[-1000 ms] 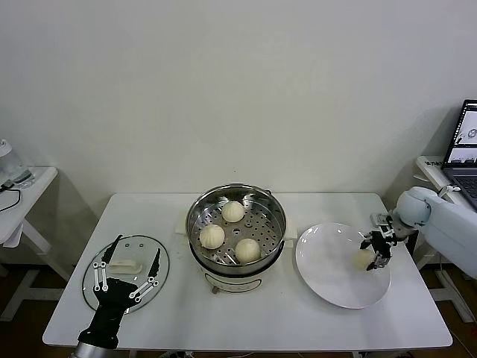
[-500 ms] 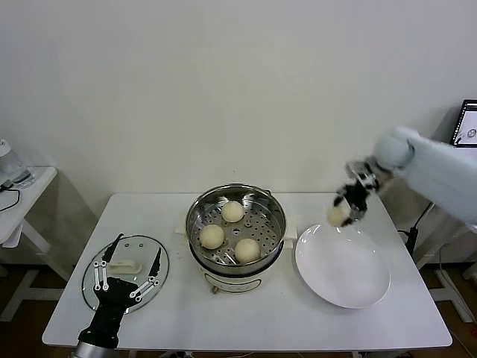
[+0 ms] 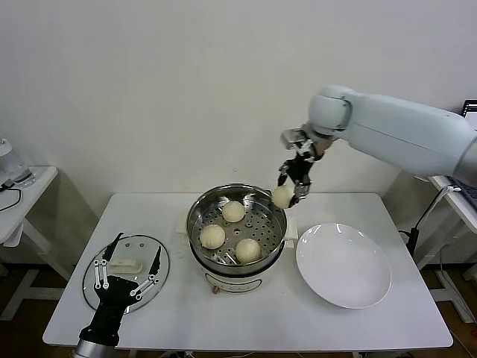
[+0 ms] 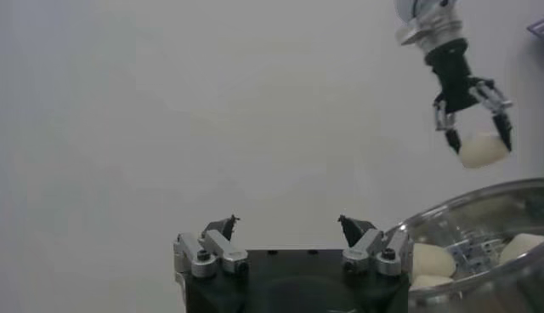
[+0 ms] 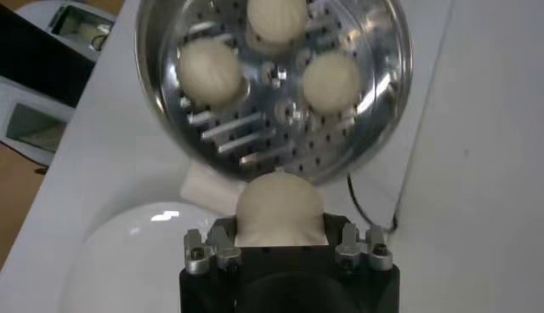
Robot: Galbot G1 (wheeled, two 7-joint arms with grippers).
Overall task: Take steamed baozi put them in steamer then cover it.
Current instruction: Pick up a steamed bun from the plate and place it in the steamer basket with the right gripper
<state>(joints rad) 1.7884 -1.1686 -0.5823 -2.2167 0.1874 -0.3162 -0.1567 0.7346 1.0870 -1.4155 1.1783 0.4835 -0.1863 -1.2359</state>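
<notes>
You've got an empty flat white plate [image 3: 343, 265] on the white table [image 3: 246, 317] right of the shiny round steel steamer [image 3: 236, 226], and the round clear glass cover [image 3: 126, 262] lying far left with the left gripper [image 3: 127, 262] fingers spread apart just above it. Three cream-white pleated baozi [image 3: 212, 236] sit on the perforated tray. The right gripper [image 3: 291, 192] is clamped on the fourth baozi [image 3: 282, 196], held in the air over the steamer's far-right rim.

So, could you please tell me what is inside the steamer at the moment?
Three baozi sit on the perforated tray inside the steamer. A fourth baozi is held above its rim by the right tool. Whatever lies beneath the tray is hidden.
</notes>
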